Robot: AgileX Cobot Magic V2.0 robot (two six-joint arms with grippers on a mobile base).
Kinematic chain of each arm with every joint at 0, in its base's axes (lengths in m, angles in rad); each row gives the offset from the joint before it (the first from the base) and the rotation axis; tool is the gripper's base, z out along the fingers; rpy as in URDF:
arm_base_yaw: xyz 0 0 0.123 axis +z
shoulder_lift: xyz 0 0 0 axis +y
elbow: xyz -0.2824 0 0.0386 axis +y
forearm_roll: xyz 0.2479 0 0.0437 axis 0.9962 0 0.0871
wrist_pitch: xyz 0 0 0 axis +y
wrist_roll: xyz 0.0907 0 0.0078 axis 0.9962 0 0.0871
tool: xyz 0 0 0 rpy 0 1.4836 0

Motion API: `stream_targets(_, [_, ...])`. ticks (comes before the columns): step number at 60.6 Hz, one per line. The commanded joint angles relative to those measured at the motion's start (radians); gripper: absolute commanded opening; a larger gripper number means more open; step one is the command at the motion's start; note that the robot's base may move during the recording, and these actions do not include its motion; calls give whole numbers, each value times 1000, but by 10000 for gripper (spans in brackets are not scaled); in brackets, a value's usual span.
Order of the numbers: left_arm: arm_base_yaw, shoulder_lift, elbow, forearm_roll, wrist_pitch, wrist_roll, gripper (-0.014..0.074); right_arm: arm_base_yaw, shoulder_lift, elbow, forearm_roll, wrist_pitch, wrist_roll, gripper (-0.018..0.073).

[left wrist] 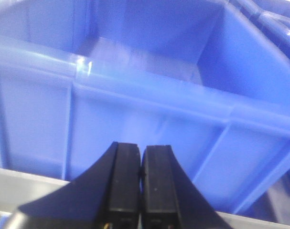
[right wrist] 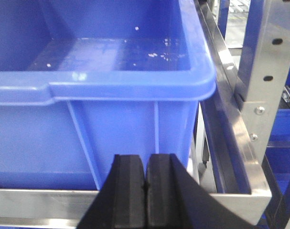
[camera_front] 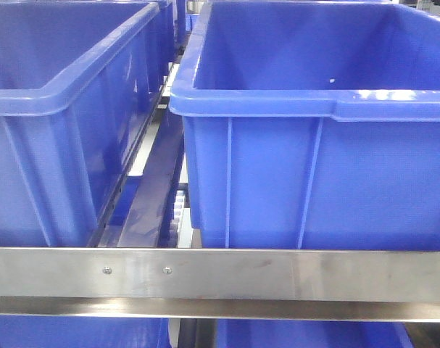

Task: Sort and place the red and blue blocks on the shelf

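Note:
The red and blue blocks are out of view in all three views. The shelf shows as a brushed-steel front rail (camera_front: 220,275) with large blue bins behind it. My left gripper (left wrist: 141,152) is shut with nothing between its fingers, pointing at the front wall of a blue bin (left wrist: 149,119). My right gripper (right wrist: 145,164) is also shut and empty, low in front of the right corner of another blue bin (right wrist: 111,86) whose inside shows no block. Neither gripper appears in the front-facing view.
Two blue bins (camera_front: 67,94) (camera_front: 314,101) stand side by side with a white roller track (camera_front: 177,210) in the gap between them. A perforated steel upright (right wrist: 266,62) rises right of the right-hand bin. More blue bins sit on the tier below (camera_front: 75,333).

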Motion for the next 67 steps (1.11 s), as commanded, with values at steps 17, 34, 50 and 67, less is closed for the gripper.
stream_targets(17, [2, -18, 21, -19, -99, -5, 148, -3, -20, -23, -8, -91, -6, 56])
stream_targets(34, [2, -16, 21, -19, -109, 25, 148, -3, -20, -23, -8, -90, -6, 56])
stream_targets(50, [2, -16, 21, -22, -100, 23, 148, -3, -20, -23, -8, -90, -6, 56])
stream_targets(67, [2, -16, 21, -22, -100, 23, 148, -3, -20, -23, -8, -90, -6, 56])
